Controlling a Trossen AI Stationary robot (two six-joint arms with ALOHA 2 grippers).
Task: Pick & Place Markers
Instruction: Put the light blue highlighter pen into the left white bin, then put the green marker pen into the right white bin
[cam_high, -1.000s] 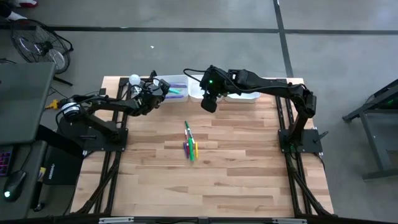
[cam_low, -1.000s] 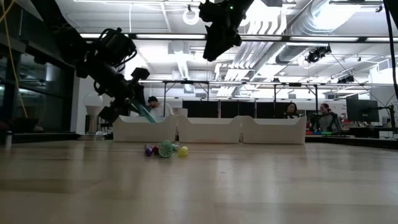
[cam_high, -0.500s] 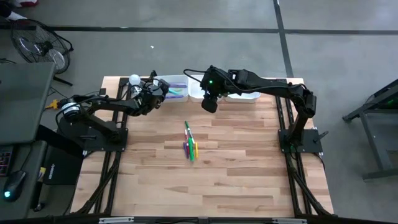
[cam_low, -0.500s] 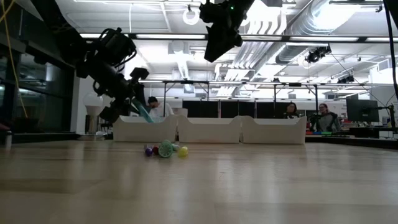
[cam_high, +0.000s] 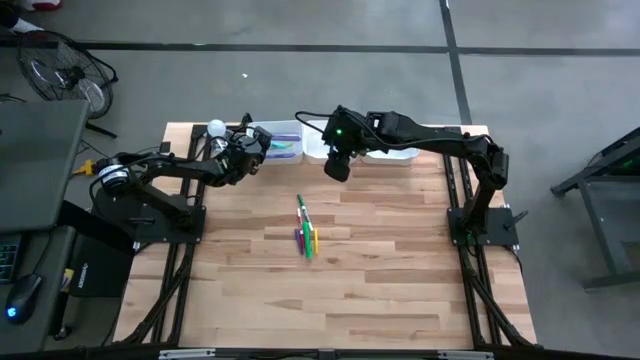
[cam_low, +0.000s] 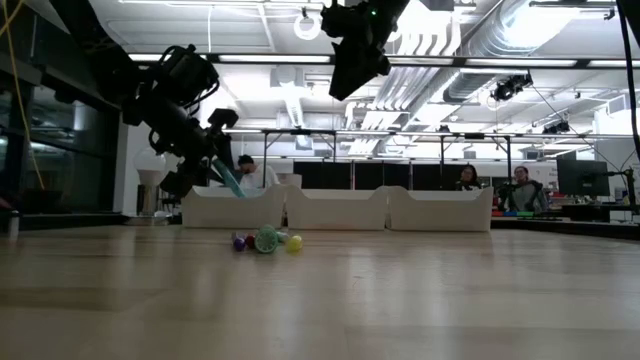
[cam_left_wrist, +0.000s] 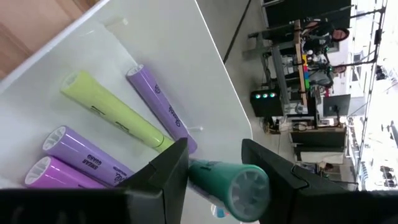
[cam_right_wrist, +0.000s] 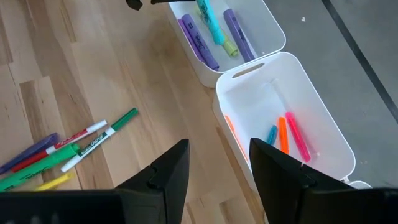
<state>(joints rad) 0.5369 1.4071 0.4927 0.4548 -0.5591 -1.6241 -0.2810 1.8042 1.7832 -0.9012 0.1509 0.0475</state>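
Teal marker between left gripper fingers over left tray, grip uncertain. Right gripper open, empty, above table. Loose markers mid-table.

High camera is looking straight down on the whole table. Low camera is sitting at tabletop height, facing the far trays. Left wrist camera is looking closely into one of those same trays, right one from higher up at loose markers and two trays.
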